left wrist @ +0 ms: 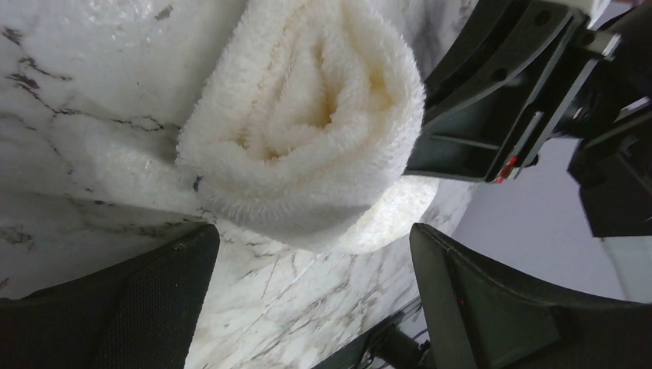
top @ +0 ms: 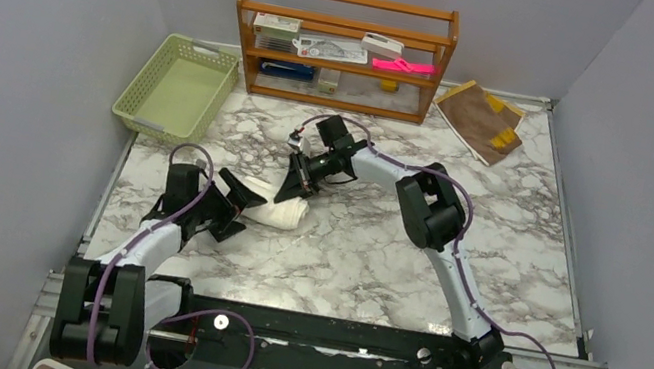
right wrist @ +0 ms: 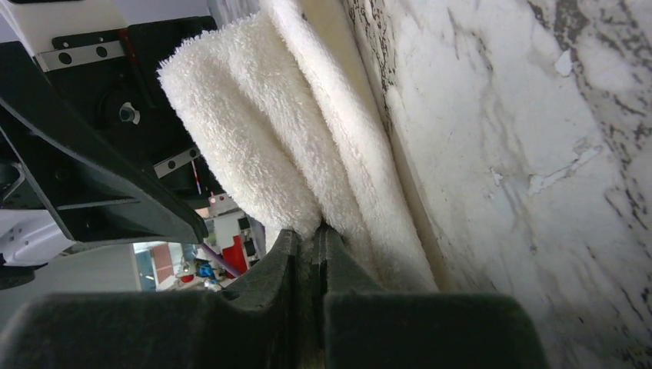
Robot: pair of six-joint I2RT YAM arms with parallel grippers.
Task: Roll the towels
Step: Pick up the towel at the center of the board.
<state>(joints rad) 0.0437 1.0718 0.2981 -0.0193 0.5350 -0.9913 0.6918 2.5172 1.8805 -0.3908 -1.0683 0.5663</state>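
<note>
cream towel (left wrist: 307,115) rolled, R hand (right wrist: 314,240) prob. pinching it

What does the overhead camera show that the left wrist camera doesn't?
Only overhead: the green basket, the wooden shelf and the brown towel, lying unrolled at the far right. Only the left wrist: the spiral end of the roll, close up. Both: the white towel rolled on the marble table, the open left gripper facing it, and the right gripper against it.
</note>
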